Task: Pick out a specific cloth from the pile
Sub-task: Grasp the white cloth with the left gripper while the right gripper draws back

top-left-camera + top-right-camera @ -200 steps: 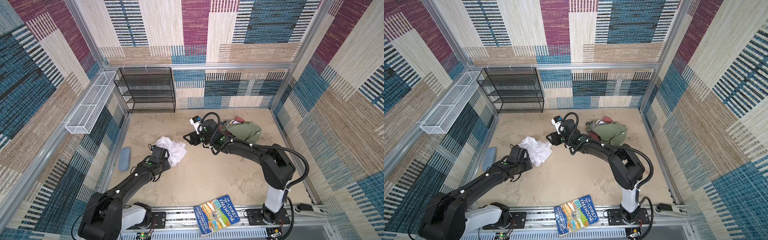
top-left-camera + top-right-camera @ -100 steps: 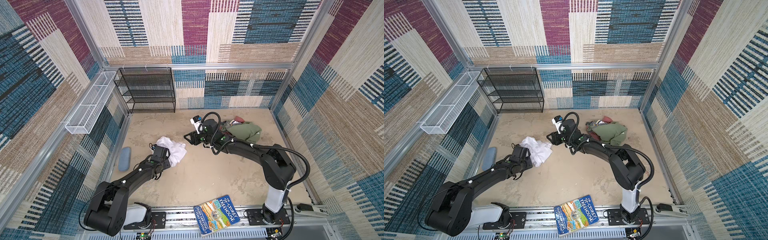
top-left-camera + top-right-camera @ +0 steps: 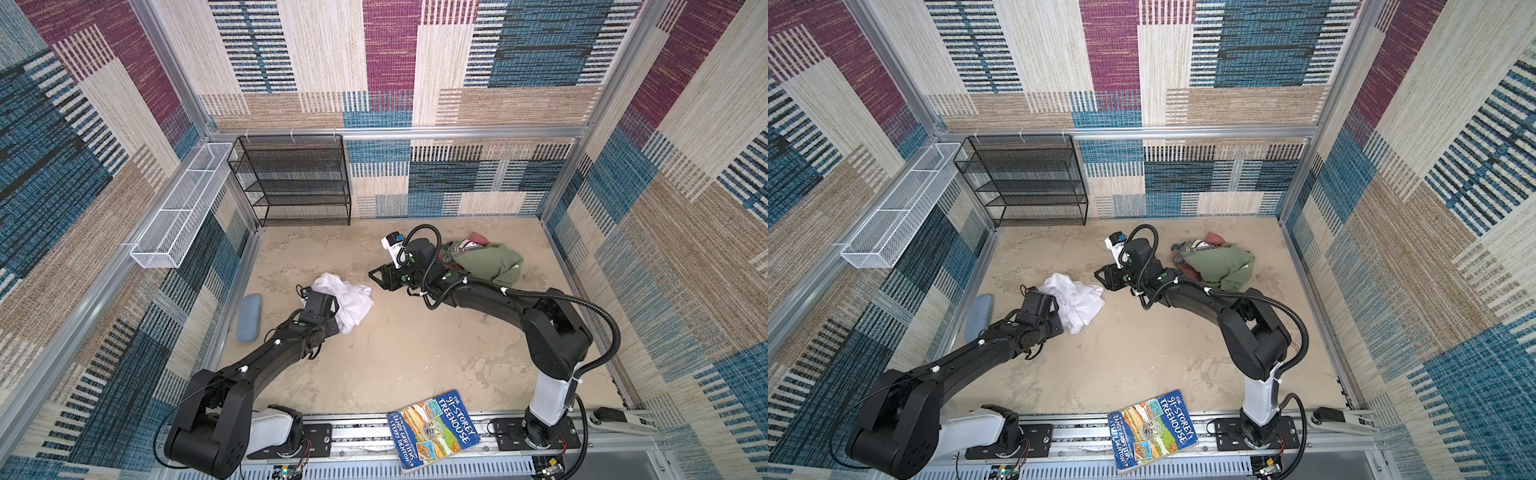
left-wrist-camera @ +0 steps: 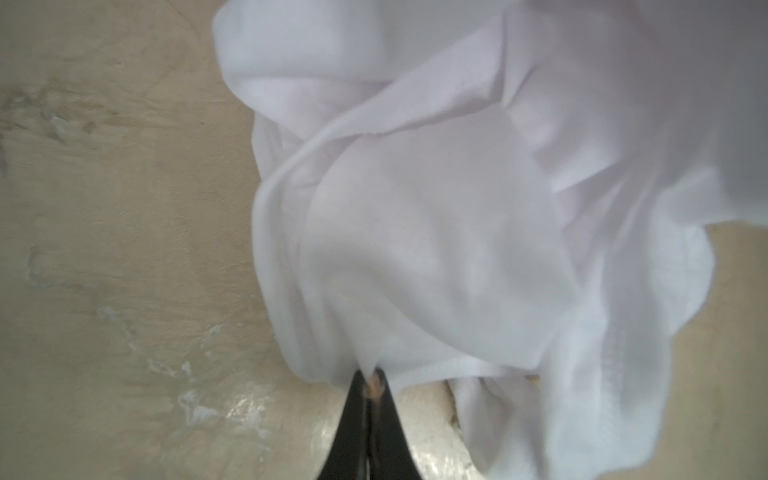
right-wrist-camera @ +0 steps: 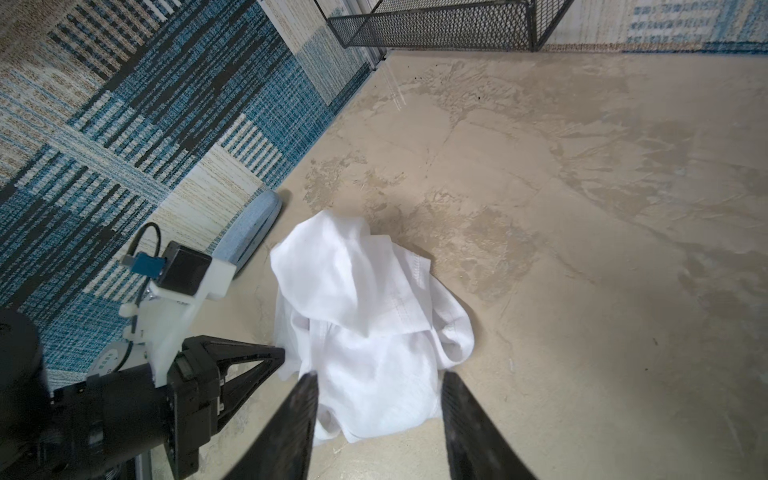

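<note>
Left gripper (image 4: 371,380) tight on cloth (image 4: 436,232), arm (image 3: 270,353) outstretched

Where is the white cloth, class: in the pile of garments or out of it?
Out. The white cloth lies crumpled alone, well apart from the pile; the left gripper has its jaws shut on its edge.

My left arm (image 3: 266,353) and right arm (image 3: 490,299) are matte black with green joint dots and white cable ties, each on a white base link (image 3: 550,399). A ribbed black cable (image 3: 616,332) loops along the right. My right gripper (image 5: 380,376) has black wedge fingers (image 5: 291,424).
</note>
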`<state>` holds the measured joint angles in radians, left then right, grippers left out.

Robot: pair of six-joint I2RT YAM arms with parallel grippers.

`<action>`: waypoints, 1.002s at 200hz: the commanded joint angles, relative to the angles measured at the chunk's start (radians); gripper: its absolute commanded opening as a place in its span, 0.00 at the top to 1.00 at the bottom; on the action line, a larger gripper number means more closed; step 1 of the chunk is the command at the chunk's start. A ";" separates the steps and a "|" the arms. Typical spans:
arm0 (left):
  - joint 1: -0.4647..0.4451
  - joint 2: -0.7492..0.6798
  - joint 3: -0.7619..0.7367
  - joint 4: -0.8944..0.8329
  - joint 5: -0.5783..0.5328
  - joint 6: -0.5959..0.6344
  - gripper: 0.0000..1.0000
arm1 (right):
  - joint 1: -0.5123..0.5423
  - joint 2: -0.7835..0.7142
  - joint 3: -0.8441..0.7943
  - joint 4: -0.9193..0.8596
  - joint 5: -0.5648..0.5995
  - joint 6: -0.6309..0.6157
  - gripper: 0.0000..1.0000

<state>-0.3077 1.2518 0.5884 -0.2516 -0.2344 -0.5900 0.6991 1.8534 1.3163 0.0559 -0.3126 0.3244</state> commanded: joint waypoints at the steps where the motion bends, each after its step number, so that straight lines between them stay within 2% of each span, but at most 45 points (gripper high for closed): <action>1: 0.001 -0.046 0.018 -0.080 -0.035 0.018 1.00 | 0.000 -0.006 0.001 0.021 -0.001 0.014 0.49; 59: 0.001 -0.209 0.075 -0.239 -0.057 0.016 1.00 | 0.000 -0.014 -0.015 0.043 -0.015 0.027 0.50; 96: 0.001 -0.270 0.173 -0.322 -0.071 0.037 1.00 | 0.000 -0.026 -0.026 0.048 -0.016 0.029 0.50; 166: 0.001 -0.272 0.348 -0.397 -0.098 0.109 1.00 | 0.001 -0.060 -0.061 0.061 -0.002 0.032 0.50; 200: 0.002 -0.228 0.422 -0.365 -0.092 0.143 1.00 | 0.000 -0.063 -0.065 0.065 0.000 0.033 0.50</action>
<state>-0.3077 0.9993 0.9699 -0.6334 -0.3115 -0.5049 0.6991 1.8008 1.2533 0.0830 -0.3141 0.3481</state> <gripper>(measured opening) 0.056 0.501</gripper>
